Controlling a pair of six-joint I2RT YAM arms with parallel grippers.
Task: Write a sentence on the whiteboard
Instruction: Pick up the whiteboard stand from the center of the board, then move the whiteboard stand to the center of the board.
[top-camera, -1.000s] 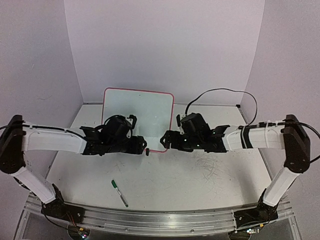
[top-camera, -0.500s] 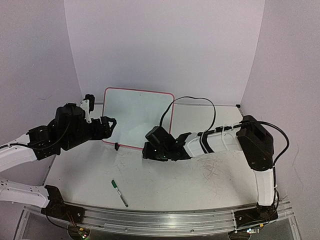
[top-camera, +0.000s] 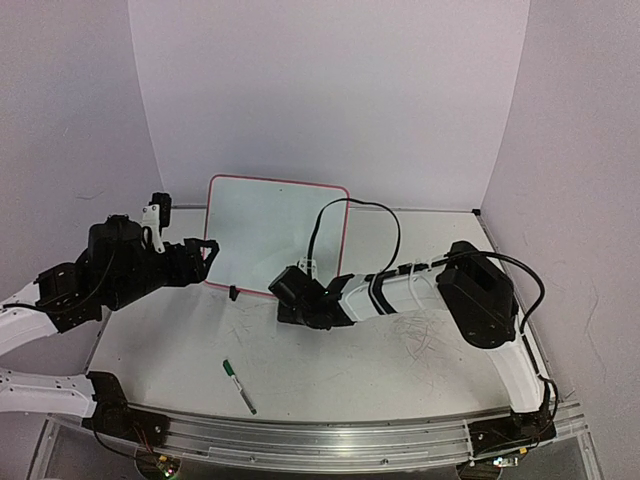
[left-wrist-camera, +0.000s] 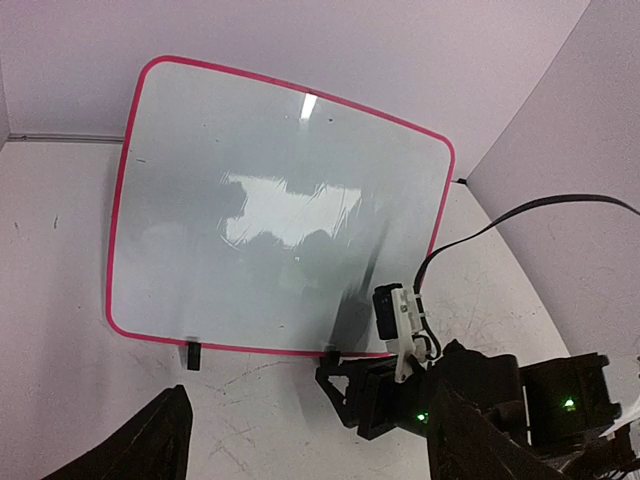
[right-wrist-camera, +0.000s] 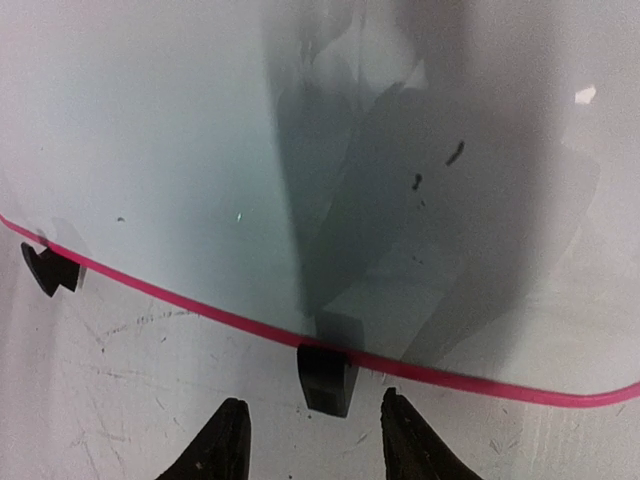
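Observation:
The whiteboard (top-camera: 272, 228), white with a thin pink frame, stands tilted at the back of the table; no sentence shows on its face (left-wrist-camera: 270, 200). My left gripper (top-camera: 207, 250) hangs wide open left of the board, nothing between its fingertips (left-wrist-camera: 170, 440). My right gripper (top-camera: 284, 303) is low at the board's bottom edge. In the right wrist view its jaws stand apart on either side of the board's black right foot (right-wrist-camera: 327, 377), just short of it, touching nothing I can see. A green-capped marker (top-camera: 239, 386) lies on the table near the front.
The white tabletop (top-camera: 400, 350) is scuffed with old marks. Pale walls close in the back and both sides. The board's left foot (top-camera: 232, 293) rests on the table. The right arm's black cable (top-camera: 350, 205) loops in front of the board's right edge.
The left arm pulled back to the left and its jaws widened. The right arm swung left and down to the board's lower edge, and its jaws narrowed.

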